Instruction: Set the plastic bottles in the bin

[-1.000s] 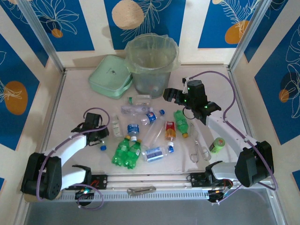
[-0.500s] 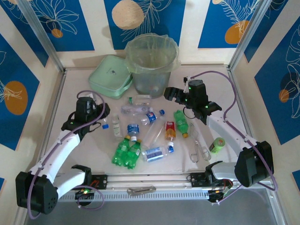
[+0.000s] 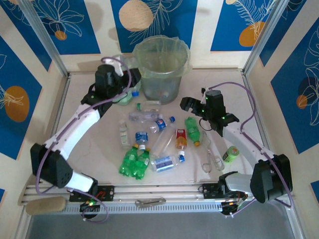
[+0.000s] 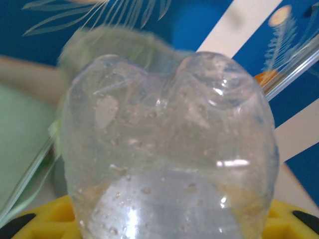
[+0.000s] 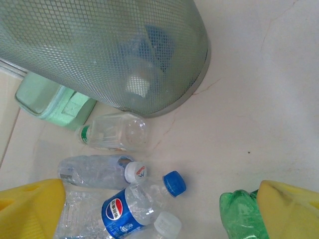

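The left gripper (image 3: 125, 92) is clamped narrow on a clear bottle (image 4: 169, 149). Its jaws pinch the body from either side, and the lobed base bulges close before the wrist camera. That hold is on thin, slick, crushable plastic, so the bottle could squirm or pop free if the arm swings hard.

Just ahead of this hand and to its right stands the bin (image 3: 160, 79), its liner (image 3: 184, 62) flaring over the rim. From above, the hand looks to be beside the bin's wall rather than over its mouth. How high it sits against the rim I cannot tell. Letting go here would likely drop the bottle outside, at the bin's foot. Coming across too low could knock the wall or catch the loose liner and drag it, perhaps tipping the bin.

The right gripper (image 3: 189, 104) stands wide and empty above the table (image 5: 249, 99). A green bottle (image 5: 241, 214) lies well below the jaw on the right of the wrist view. Closing from here would catch only air.

Ahead of that hand lie more plastic bottles (image 5: 124, 209), clear ones, with the bin's base beyond them.
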